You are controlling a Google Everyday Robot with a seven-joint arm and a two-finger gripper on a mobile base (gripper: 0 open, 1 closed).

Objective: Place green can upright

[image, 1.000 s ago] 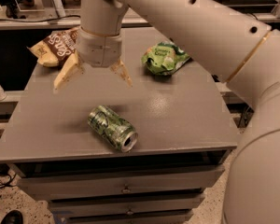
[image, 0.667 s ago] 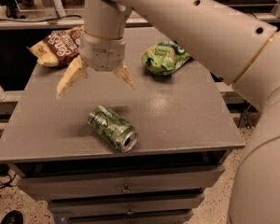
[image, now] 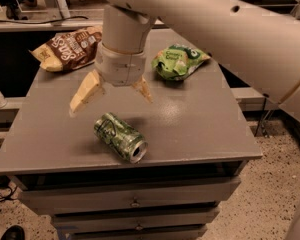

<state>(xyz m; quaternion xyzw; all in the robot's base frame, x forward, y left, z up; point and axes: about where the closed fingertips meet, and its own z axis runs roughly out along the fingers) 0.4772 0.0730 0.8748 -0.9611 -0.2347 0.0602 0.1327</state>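
The green can [image: 120,137] lies on its side near the table's [image: 200,124] front edge. The gripper [image: 111,99] hovers just behind it, fingers [image: 87,91] spread wide, holding nothing.

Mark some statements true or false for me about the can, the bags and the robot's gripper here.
1. The green can stands upright. False: it lies on its side on the table.
2. The gripper hangs open above the can. True.
3. The gripper is holding the can. False: it holds nothing.
4. A green snack bag and a brown snack bag lie farther back. True.
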